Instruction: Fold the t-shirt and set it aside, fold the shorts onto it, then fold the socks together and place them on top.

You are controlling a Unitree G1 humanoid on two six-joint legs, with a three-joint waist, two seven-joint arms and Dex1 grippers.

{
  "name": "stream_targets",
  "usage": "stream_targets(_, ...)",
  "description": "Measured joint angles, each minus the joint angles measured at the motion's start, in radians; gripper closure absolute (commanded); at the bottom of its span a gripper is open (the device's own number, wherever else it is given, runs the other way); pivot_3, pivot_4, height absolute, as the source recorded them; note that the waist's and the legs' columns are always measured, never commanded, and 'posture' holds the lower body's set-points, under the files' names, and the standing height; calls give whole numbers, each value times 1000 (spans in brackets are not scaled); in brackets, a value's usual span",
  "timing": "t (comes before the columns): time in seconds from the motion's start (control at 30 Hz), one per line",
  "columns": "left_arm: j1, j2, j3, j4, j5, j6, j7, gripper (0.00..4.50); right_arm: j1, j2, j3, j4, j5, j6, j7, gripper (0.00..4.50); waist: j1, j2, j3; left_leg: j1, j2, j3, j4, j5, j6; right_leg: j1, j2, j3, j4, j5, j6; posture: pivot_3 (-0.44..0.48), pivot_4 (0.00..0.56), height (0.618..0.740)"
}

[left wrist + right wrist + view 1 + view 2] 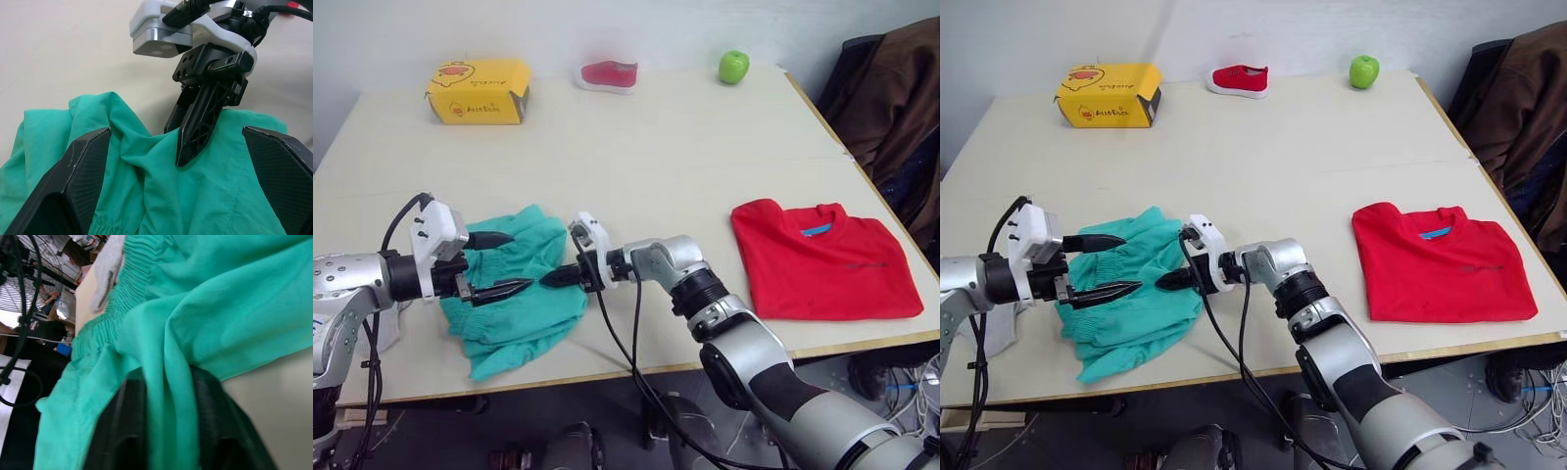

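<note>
The teal shorts [524,318] lie wrinkled near the table's front left edge. My left gripper [504,264] stands open over their gathered waistband, one finger on each side of it. From the right, my right gripper [551,279] is shut on a fold of the shorts [166,382], the cloth pinched between its two fingers. The red t-shirt [822,262] lies folded at the front right of the table, blue label showing in the collar. A light grey sock [999,328] peeks out left of the shorts, mostly hidden by my left arm.
At the table's far side stand a yellow box [480,90], a red-and-white shoe [609,73] and a green apple [733,67]. A brown jacket [901,88] hangs beyond the right edge. The table front edge [636,370] runs just below the shorts.
</note>
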Motion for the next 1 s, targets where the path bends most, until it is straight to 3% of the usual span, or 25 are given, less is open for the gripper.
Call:
stream_targets(0.23, -76, -8, -35, 32, -2, -7, -13, 0, 47, -123, -30, -190, 28, 164, -34, 4486, 27, 0, 0, -4, -2, -6, 0, 1, 1, 0, -1, 1, -2, 0, 0, 0, 150, 740)
stream_targets(0.43, -184, -62, -103, 96, -5, -14, -33, 0, 102, -307, -139, -523, 139, 410, -72, 4486, 28, 0, 0, -7, -2, -8, 0, 1, 1, -2, 0, -1, -3, 0, 1, 0, 150, 740)
stream_targets(0.67, -259, -138, -192, 107, -10, -11, -61, 0, 211, -610, -358, -838, 266, 675, -119, 4486, 33, 0, 0, -7, -3, -7, 0, 1, 1, -2, 0, -1, -3, 1, 1, 0, 150, 740)
stream_targets(1.0, -352, -212, -284, 213, 40, -84, -107, 0, 418, -1096, -668, -901, 419, 724, -135, 4486, 55, 1, 1, -5, -3, -5, -2, 2, 1, -1, 1, 2, -3, 1, 2, 0, 150, 740)
